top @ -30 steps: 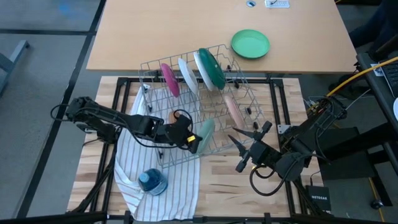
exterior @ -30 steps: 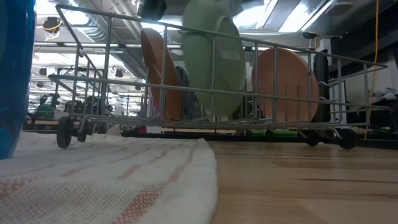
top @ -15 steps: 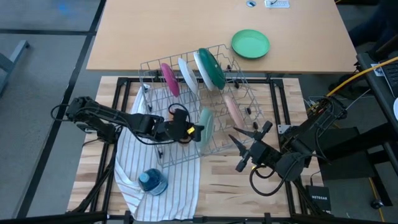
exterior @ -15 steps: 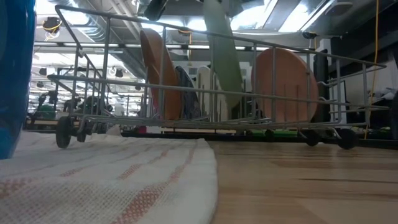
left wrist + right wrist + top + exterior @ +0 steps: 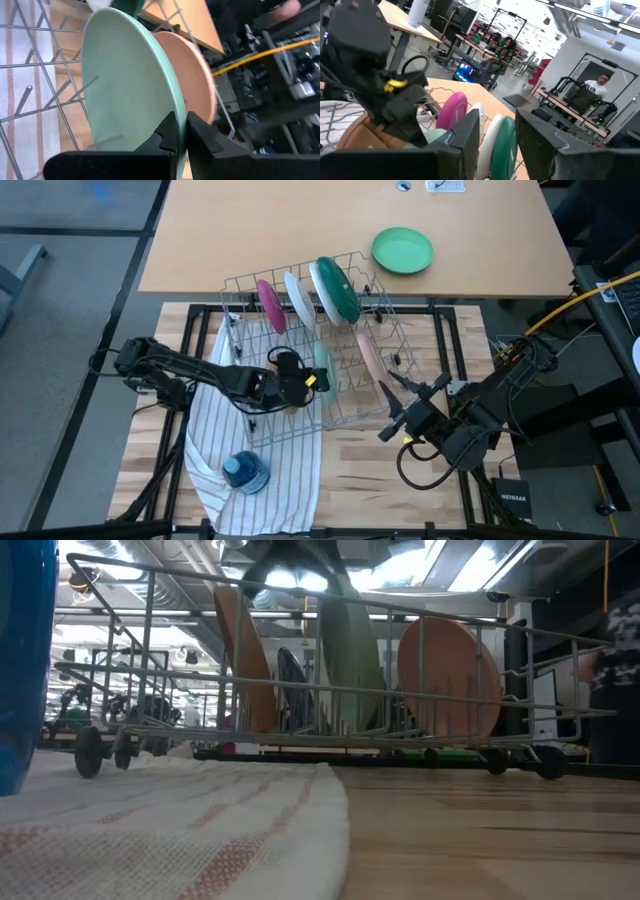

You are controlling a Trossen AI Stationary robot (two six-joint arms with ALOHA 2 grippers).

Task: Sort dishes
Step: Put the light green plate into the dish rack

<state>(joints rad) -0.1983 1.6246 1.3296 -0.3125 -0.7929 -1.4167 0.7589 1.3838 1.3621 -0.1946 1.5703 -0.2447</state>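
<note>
A wire dish rack (image 5: 345,395) stands partly on a striped towel (image 5: 255,445). In its far half stand a magenta plate (image 5: 268,305), a white plate (image 5: 298,300) and a plate with a dark green back (image 5: 338,288), all on edge. A pale pink plate (image 5: 368,355) stands nearer. In the low view a brown plate (image 5: 243,660) stands on edge too. My left gripper (image 5: 314,380) is shut on a pale mint plate (image 5: 125,85) that stands on edge beside the pink one (image 5: 197,85). My right gripper (image 5: 400,412) hangs open near the rack's right near corner, holding nothing. My left gripper pinches the mint plate's rim (image 5: 176,107) between its two fingers, one on each face. The fingers come from the table's left, slanting a little down. The plate stands upright on edge, and its lower part (image 5: 350,720) reaches down among the rack's wires.
A vivid green plate (image 5: 402,250) lies flat on the far table. A small blue see-through container (image 5: 245,472) stands on the towel near the front edge. Bare wood lies in front of the rack at the near right. A person shows in the room beyond, in the right wrist view.
My left gripper has moved toward the far edge and rolled, still shut on the mint plate. The plate has turned from facing the low camera to edge-on. The rack has shifted slightly. My right gripper has turned a little in place.
</note>
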